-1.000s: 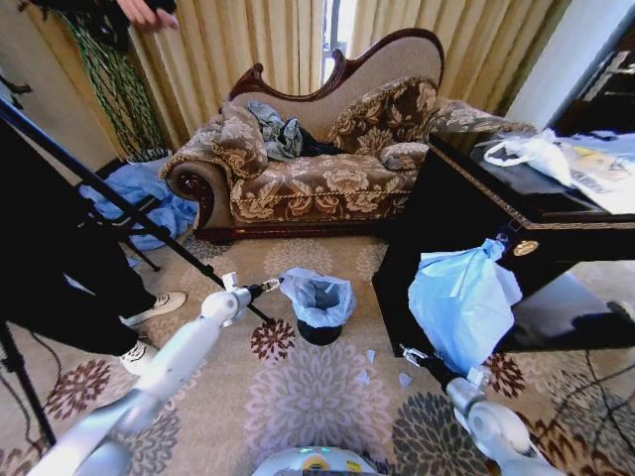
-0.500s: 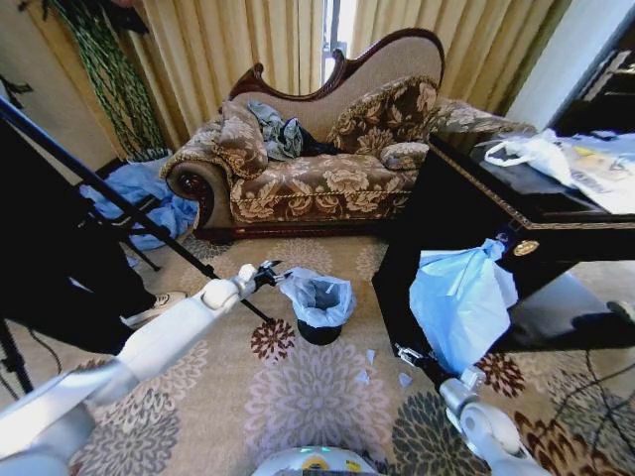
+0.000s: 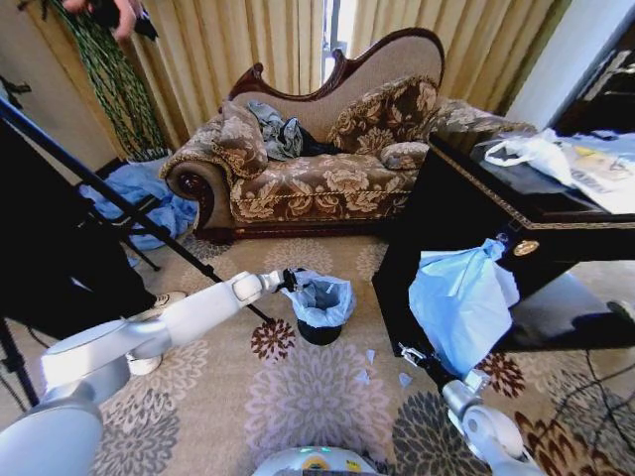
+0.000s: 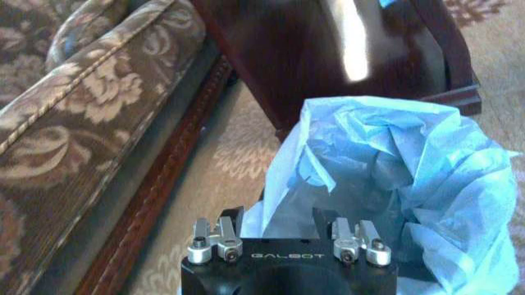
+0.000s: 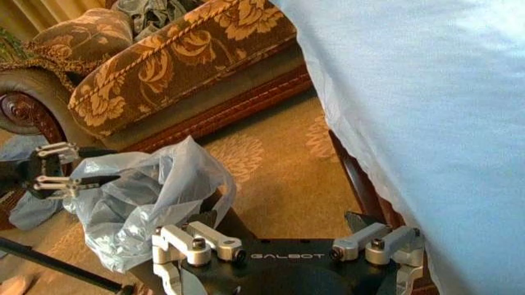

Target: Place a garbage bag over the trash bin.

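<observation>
Left wrist view gives you the left gripper (image 4: 279, 222) with its fingers spread apart, black tips just at the near edge of the garbage bag (image 4: 394, 172); nothing sits between them that you can make out. From the head view you see the same gripper (image 3: 289, 281) reaching in at the bag's rim on the robot's left side, and the right wrist view catches it farther off (image 5: 90, 180), its fingers parted and their tips touching the plastic.

Look at the bag itself: thin, crinkly, translucent light-blue plastic, bunched and puffed up over the mouth of the trash bin (image 3: 319, 332), with a darker hollow in the middle. Your head view shows it (image 3: 319, 296) draped unevenly over the top, with the bin's smooth black wall showing below it. The bin stands on the floral carpet (image 3: 298, 397), between the sofa (image 3: 317, 178) and the dark cabinet (image 3: 466, 228).

Your right gripper (image 3: 406, 353) hangs low on the robot's right, well apart from the bin and just beside a larger bunch of light-blue plastic (image 3: 461, 297) hanging against the cabinet. In its own wrist view (image 5: 289, 222) its fingers stand wide apart, holding nothing.
</observation>
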Controlling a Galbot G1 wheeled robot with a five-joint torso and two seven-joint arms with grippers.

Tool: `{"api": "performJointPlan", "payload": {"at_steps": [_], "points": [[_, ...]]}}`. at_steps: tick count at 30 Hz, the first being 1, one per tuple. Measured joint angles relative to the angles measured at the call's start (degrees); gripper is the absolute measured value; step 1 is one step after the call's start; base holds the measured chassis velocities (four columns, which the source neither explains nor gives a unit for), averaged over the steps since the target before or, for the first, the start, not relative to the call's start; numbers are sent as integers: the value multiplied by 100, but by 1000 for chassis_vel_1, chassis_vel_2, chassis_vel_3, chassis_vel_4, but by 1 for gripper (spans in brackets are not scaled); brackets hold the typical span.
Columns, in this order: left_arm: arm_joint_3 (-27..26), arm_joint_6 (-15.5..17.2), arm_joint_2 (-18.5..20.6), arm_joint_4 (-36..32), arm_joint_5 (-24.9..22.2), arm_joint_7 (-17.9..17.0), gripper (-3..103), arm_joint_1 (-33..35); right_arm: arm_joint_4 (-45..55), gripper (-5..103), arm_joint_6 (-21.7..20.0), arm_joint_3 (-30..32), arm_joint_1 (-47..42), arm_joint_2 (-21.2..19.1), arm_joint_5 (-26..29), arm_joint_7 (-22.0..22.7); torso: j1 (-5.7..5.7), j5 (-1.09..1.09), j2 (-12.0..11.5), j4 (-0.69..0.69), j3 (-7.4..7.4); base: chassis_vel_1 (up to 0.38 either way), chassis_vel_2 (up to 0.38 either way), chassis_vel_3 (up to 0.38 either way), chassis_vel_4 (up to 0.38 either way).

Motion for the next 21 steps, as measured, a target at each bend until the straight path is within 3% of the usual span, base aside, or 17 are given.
{"api": "performJointPlan", "payload": {"at_steps": [9, 14, 15, 16, 21], "points": [[66, -321, -480, 684, 635, -8, 56, -104, -94, 100, 76, 93, -88, -33, 76, -82, 0, -1, 0, -1, 0, 0, 0, 0, 0], [44, -583, -694, 1153, 879, -22, 36, -89, -143, 100, 106, 112, -109, -43, 104, -116, 0, 0, 0, 1, 0, 0, 0, 0, 0], [40, -623, -720, 1217, 908, -22, 36, -80, -153, 100, 113, 112, -113, -39, 104, -120, 0, -1, 0, 1, 0, 0, 0, 0, 0], [30, -676, -757, 1291, 931, -32, 26, -72, -163, 100, 122, 108, -114, -32, 104, -128, 0, 0, 0, 1, 0, 0, 0, 0, 0], [-5, -786, -860, 1453, 1025, -79, 15, -57, -208, 100, 148, 86, -115, -14, 96, -144, 0, 0, 0, 0, -1, 0, 0, 0, 0]]}}
